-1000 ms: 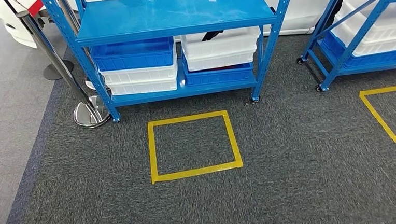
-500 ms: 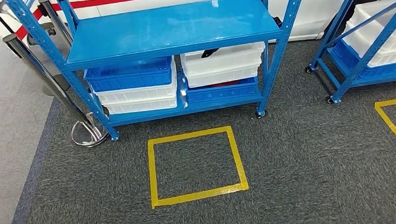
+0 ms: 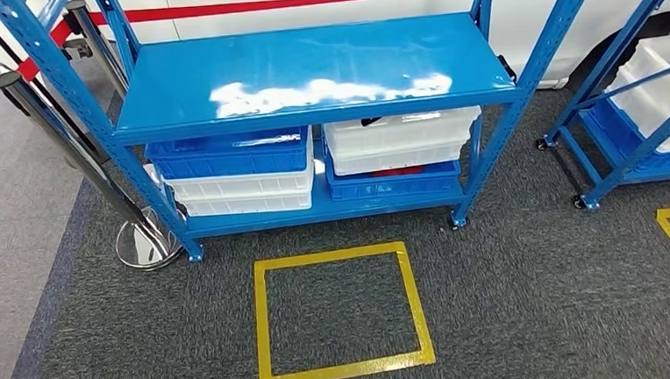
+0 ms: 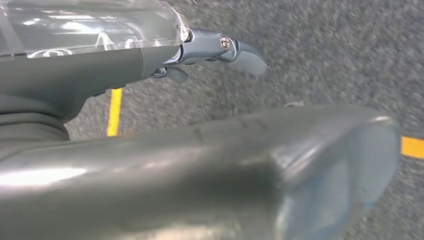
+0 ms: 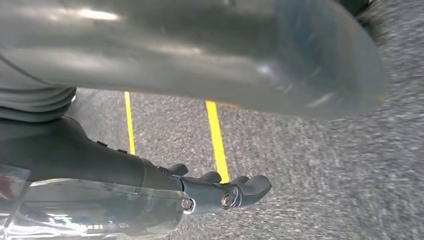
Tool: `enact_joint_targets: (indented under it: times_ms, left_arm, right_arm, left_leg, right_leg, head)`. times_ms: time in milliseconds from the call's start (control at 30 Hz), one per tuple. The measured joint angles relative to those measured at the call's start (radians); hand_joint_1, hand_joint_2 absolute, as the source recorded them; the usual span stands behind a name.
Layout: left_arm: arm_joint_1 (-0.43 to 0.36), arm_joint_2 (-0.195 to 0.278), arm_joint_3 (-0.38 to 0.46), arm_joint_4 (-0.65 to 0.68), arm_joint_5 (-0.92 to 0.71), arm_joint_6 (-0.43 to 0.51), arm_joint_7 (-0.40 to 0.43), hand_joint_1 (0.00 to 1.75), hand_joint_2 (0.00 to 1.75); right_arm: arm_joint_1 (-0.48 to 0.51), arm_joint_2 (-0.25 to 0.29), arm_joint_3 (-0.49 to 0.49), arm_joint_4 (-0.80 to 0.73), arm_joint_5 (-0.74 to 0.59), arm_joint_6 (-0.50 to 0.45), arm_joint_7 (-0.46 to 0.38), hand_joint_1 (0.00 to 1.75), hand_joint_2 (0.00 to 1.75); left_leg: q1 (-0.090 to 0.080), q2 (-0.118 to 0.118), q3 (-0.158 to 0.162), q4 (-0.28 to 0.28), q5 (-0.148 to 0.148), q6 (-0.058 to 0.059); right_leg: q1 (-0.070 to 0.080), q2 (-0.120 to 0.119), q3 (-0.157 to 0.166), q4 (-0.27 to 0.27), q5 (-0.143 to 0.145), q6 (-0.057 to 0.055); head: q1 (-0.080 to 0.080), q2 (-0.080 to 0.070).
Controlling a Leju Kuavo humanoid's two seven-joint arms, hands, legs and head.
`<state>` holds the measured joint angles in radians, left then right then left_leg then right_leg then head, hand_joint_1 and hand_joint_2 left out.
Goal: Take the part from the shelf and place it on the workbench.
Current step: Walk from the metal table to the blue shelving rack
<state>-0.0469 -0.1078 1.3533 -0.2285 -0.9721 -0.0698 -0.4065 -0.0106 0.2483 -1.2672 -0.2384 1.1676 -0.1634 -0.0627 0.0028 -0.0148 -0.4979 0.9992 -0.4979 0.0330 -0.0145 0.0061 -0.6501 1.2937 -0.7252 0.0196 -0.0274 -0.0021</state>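
My left hand (image 4: 220, 50) and right hand (image 5: 225, 192) hang over bare carpet (image 3: 532, 300), nothing near them. Ahead, the blue shelf (image 3: 306, 68) has an open top deck, but stacked bins (image 3: 234, 174) crowd underneath, and uprights flank it.

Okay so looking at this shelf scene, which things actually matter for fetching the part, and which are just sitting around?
For the job:
- blue shelf
- stacked bins on its lower level, where the part may lie; none is plainly visible
- left hand, holding nothing
- right hand, holding nothing

Just around:
- yellow floor square
- chrome barrier post
- second shelf
- white vehicle behind
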Motion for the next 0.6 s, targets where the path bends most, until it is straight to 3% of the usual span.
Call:
enact_joint_targets:
  times_ms: [33, 67, 133, 167, 200, 267, 333, 367, 400, 433, 500, 533, 567, 600]
  left_arm:
    - [0.001, -0.001, 0.002, 0.000, -0.001, 0.000, 0.001, 0.00, 0.00]
    - [0.002, -0.002, 0.003, 0.000, -0.002, 0.000, 0.001, 0.00, 0.00]
    - [0.001, -0.005, 0.006, 0.000, -0.003, 0.000, 0.003, 0.00, 0.00]
    - [0.002, -0.006, 0.007, 0.000, -0.004, 0.000, 0.004, 0.00, 0.00]
    - [0.001, -0.006, 0.007, 0.000, -0.004, 0.000, 0.004, 0.00, 0.00]
    - [-0.004, -0.006, 0.008, 0.000, -0.005, 0.000, 0.004, 0.00, 0.00]
    - [-0.013, -0.005, 0.008, 0.000, -0.006, 0.000, 0.004, 0.00, 0.00]
    - [-0.016, -0.005, 0.008, 0.000, -0.007, 0.000, 0.004, 0.00, 0.00]
    - [-0.017, -0.006, 0.007, 0.000, -0.007, 0.000, 0.004, 0.00, 0.00]
    - [-0.015, -0.006, 0.007, 0.000, -0.008, 0.000, 0.005, 0.00, 0.00]
    - [-0.010, -0.006, 0.008, 0.000, -0.008, 0.000, 0.006, 0.00, 0.00]
    - [-0.008, -0.006, 0.008, 0.000, -0.008, 0.001, 0.007, 0.00, 0.00]
    - [-0.006, -0.006, 0.008, 0.000, -0.009, 0.002, 0.008, 0.00, 0.00]
    - [-0.004, -0.006, 0.008, 0.000, -0.010, 0.002, 0.009, 0.00, 0.00]
  right_arm:
    - [0.002, 0.000, -0.001, 0.000, 0.003, -0.003, 0.002, 0.00, 0.00]
    - [0.005, 0.000, -0.003, 0.000, 0.005, -0.006, 0.005, 0.00, 0.00]
    - [0.009, -0.001, -0.010, 0.000, 0.003, -0.011, 0.014, 0.00, 0.00]
    - [0.008, -0.001, -0.014, 0.000, 0.000, -0.012, 0.018, 0.00, 0.00]
    - [0.004, -0.001, -0.017, 0.000, -0.004, -0.012, 0.020, 0.00, 0.00]
    - [-0.006, 0.000, -0.021, 0.000, -0.008, -0.015, 0.023, 0.00, 0.00]
    - [-0.009, 0.001, -0.023, -0.001, -0.006, -0.020, 0.021, 0.00, 0.00]
    - [-0.010, 0.001, -0.023, -0.001, -0.004, -0.022, 0.020, 0.00, 0.00]
    - [-0.009, 0.001, -0.023, -0.002, -0.002, -0.023, 0.020, 0.00, 0.00]
    - [-0.008, 0.001, -0.023, -0.002, 0.000, -0.023, 0.020, 0.00, 0.00]
    - [-0.007, 0.002, -0.024, -0.002, 0.003, -0.023, 0.019, 0.00, 0.00]
    - [-0.006, 0.002, -0.025, -0.002, 0.004, -0.023, 0.019, 0.00, 0.00]
    - [-0.006, 0.002, -0.026, -0.002, 0.004, -0.023, 0.019, 0.00, 0.00]
    - [-0.006, 0.002, -0.027, -0.002, 0.004, -0.023, 0.018, 0.00, 0.00]
  left_leg:
    - [0.000, -0.003, 0.025, -0.001, -0.020, -0.001]
    - [0.000, -0.005, 0.047, -0.002, -0.040, -0.003]
    - [-0.005, -0.004, 0.090, 0.002, -0.082, -0.010]
    - [-0.008, -0.002, 0.110, -0.001, -0.103, -0.015]
    - [-0.010, 0.001, 0.128, 0.002, -0.112, -0.022]
    - [-0.011, 0.004, 0.124, 0.048, -0.091, -0.033]
    - [-0.009, 0.006, 0.054, 0.173, -0.051, -0.043]
    - [-0.006, 0.007, 0.008, 0.236, -0.057, -0.047]
    - [-0.004, 0.007, -0.035, 0.282, -0.087, -0.052]
    - [-0.001, 0.008, -0.072, 0.306, -0.136, -0.056]
    - [0.003, 0.008, -0.122, 0.296, -0.219, -0.060]
    - [0.004, 0.008, -0.137, 0.264, -0.222, -0.060]
    - [0.004, 0.008, -0.147, 0.219, -0.183, -0.057]
    - [0.002, 0.008, -0.157, 0.164, -0.104, -0.052]
  right_leg:
    - [0.001, 0.000, -0.018, -0.036, -0.002, -0.002]
    - [0.002, 0.000, -0.030, -0.086, 0.045, -0.005]
    - [0.009, -0.008, -0.046, -0.178, 0.216, -0.014]
    - [0.013, -0.010, -0.045, -0.201, 0.284, -0.018]
    - [0.014, -0.009, -0.038, -0.209, 0.311, -0.022]
    - [0.010, 0.002, -0.007, -0.216, 0.301, -0.032]
    - [0.005, 0.006, 0.026, -0.234, 0.283, -0.044]
    - [0.003, 0.007, 0.044, -0.243, 0.273, -0.047]
    - [0.003, 0.007, 0.063, -0.251, 0.262, -0.049]
    - [0.002, 0.009, 0.083, -0.256, 0.250, -0.050]
    - [0.001, 0.014, 0.126, -0.262, 0.223, -0.047]
    - [0.001, 0.016, 0.146, -0.263, 0.208, -0.045]
    - [0.001, 0.017, 0.165, -0.263, 0.192, -0.043]
    - [0.002, 0.018, 0.181, -0.261, 0.178, -0.041]
  head:
    - [0.000, 0.000]
    - [0.001, 0.000]
    - [0.002, 0.000]
    - [0.002, 0.000]
    - [0.003, 0.000]
    - [0.003, 0.000]
    - [0.001, 0.000]
    - [0.000, 0.000]
    - [0.000, 0.000]
    - [0.000, 0.000]
    - [0.000, 0.000]
    - [0.000, 0.000]
    - [0.000, 0.000]
    - [0.000, 0.000]
